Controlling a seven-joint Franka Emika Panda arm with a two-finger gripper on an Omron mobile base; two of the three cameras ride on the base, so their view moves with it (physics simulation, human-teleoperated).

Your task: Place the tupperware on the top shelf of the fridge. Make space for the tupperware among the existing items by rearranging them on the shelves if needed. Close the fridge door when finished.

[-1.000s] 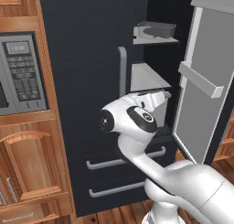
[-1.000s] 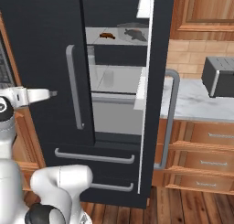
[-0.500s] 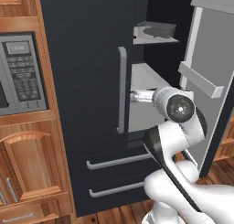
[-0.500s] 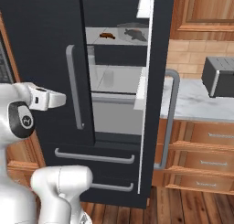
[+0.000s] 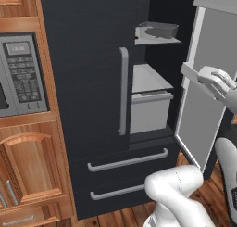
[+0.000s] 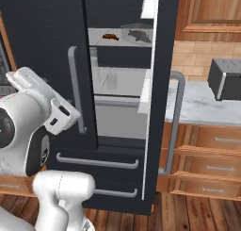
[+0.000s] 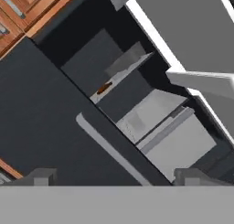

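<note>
The black fridge [image 5: 92, 59] has its left door shut and its right door [image 5: 208, 87] swung open, grey lining showing. On the top shelf [image 5: 159, 40] sits the dark-grey tupperware [image 5: 159, 30], also visible as the tupperware [image 6: 137, 34] beside a brown morsel [image 6: 109, 36] on the top shelf [image 6: 101, 37]. My gripper [image 7: 116, 176] is open and empty, its fingertips [image 7: 41, 175] wide apart, looking into the fridge from outside. In the left base view the gripper [image 5: 203, 77] hangs in front of the open door's inner face, well short of the shelves.
Below the top shelf a grey plate joins a pale drawer front [image 5: 148, 110]. Long grey handle [image 5: 123, 89] on the shut door; two wide drawers [image 5: 127, 161] beneath. Microwave [image 5: 18, 73] and wooden cabinets stand left; a toaster [image 6: 226, 79] sits on the counter [image 6: 197, 107] right.
The arm has swung: the hand moved from in front of the fridge's middle to the right, now before the open door's lining. The gripper stayed open. Nothing in the fridge moved.
</note>
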